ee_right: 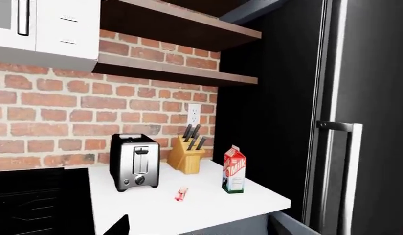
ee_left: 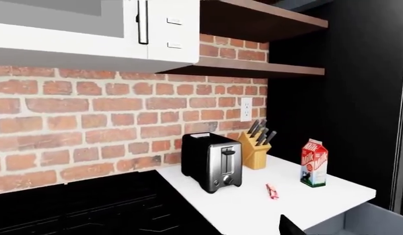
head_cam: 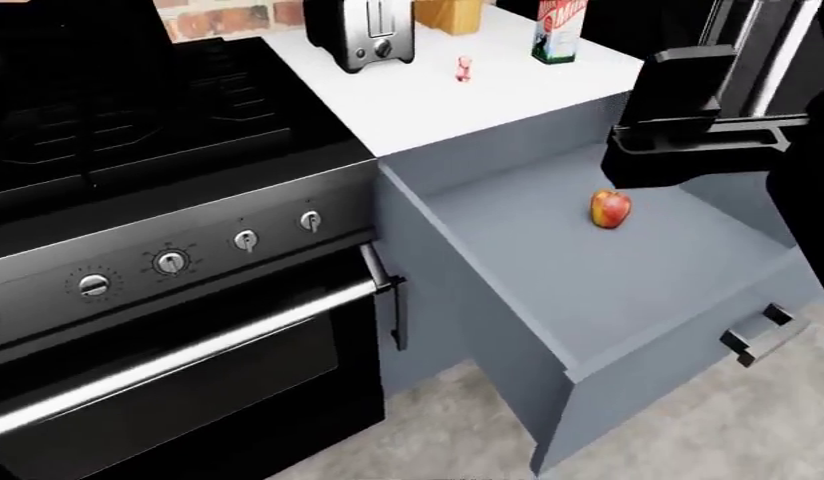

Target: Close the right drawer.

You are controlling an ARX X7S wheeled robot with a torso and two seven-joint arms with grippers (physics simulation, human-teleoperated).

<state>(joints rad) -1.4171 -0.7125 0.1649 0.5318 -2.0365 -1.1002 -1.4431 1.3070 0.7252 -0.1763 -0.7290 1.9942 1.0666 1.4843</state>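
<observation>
- Your right drawer (head_cam: 612, 290) stands pulled far out from the blue-grey cabinet under the white countertop (head_cam: 519, 95), just right of the oven (head_cam: 185, 340) in the head view.
- Its long axis runs from the cabinet out toward you and to the right; the flat front panel (head_cam: 692, 370) faces the near right, with the small bar handle (head_cam: 763, 333) on that face.
- The drawer is a deep box with smooth matte walls and straight, square edges. Its left wall sits close beside the oven's side and the steel handle (head_cam: 172, 355) end.
- Inside, an apple (head_cam: 610, 209), red and yellow and round, lies on the floor toward the back right, apart from the walls; the rest of the floor is bare.
- Speckled grey floor (head_cam: 439, 430) lies open in front of the panel and below it.
- A dark arm block (head_cam: 692, 120) of your right arm hangs over the drawer's back right corner, above the apple. You cannot tell from any view how either pincer stands; only a dark sliver of each shows at the wrist pictures' edges.
- On the counter behind: a chrome and black toaster (head_cam: 361, 32), a wooden knife block (ee_left: 255, 149), a milk carton (head_cam: 556, 32), and a small pink wrapper (head_cam: 464, 67).
- The black fridge (ee_right: 358, 117) rises at the counter's right end, against a brick wall (ee_left: 110, 112).
</observation>
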